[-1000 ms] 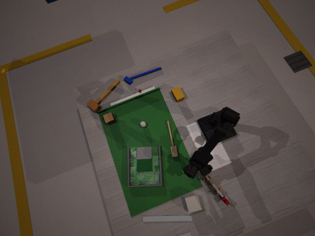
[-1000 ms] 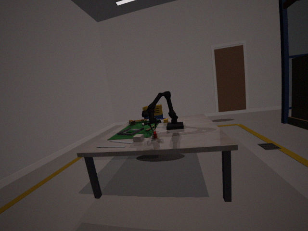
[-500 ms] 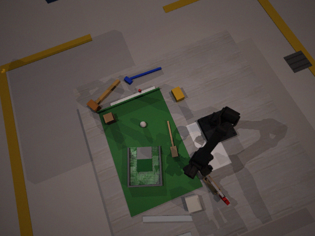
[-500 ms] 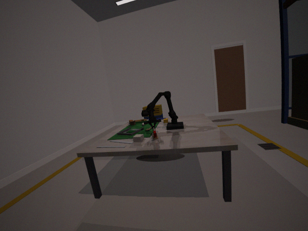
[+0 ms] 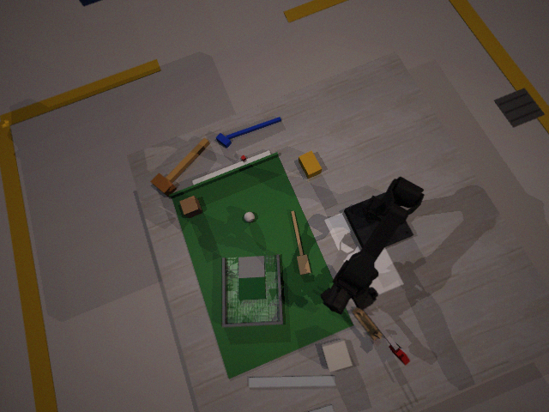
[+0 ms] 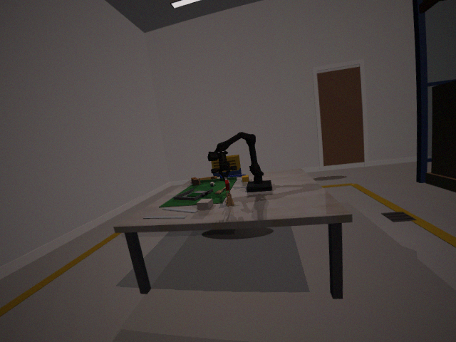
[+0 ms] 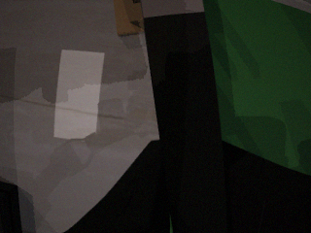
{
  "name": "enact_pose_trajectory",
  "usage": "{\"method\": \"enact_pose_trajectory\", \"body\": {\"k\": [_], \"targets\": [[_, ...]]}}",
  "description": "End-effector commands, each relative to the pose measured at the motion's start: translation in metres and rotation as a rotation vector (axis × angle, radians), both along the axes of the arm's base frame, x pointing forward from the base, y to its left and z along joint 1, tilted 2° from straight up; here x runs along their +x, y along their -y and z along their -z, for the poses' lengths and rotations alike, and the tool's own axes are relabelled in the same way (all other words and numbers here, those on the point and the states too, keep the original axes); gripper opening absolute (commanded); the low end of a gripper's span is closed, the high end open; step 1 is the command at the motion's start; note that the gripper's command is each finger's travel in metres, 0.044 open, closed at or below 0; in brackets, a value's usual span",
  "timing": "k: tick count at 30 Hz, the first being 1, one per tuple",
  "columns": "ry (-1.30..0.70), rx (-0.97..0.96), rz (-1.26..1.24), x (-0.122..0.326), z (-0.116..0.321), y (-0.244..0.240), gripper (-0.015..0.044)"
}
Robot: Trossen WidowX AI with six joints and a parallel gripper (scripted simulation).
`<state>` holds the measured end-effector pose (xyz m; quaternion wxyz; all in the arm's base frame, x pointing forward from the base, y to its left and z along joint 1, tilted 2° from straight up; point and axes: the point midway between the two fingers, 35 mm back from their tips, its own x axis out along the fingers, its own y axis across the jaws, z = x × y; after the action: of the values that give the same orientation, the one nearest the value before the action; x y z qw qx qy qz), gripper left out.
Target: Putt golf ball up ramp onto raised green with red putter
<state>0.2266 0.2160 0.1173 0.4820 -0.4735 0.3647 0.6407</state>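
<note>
My gripper is shut on the putter's black grip, which runs between the fingers in the wrist view. The putter's red head hangs in the air, just above the wooden stand in the exterior view. The white golf ball lies on the green mat. The raised green is enclosed by a grey wall on the mat; its side toward the ball has a gap. The ramp's slope is hard to make out.
A small wooden mallet lies on the mat between the arm and the walled green. A brown block is at a mat corner. A pale block is near the stand. A yellow block, blue mallet and larger wooden mallet lie beyond.
</note>
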Motion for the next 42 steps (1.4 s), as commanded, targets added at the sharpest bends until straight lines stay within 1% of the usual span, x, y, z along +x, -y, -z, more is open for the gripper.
{"method": "enact_pose_trajectory", "body": {"k": [1,13,23,32,42], "targets": [[0.0,-0.001,0.005,0.001,0.0,0.001,0.0],[-0.025,-0.053,0.345,0.036,-0.003,0.057,0.0],[-0.051,-0.096,0.645,0.057,-0.006,0.111,0.0],[-0.08,-0.134,0.918,0.066,-0.008,0.162,0.0],[-0.115,-0.172,1.221,0.066,-0.01,0.22,0.0]]}}
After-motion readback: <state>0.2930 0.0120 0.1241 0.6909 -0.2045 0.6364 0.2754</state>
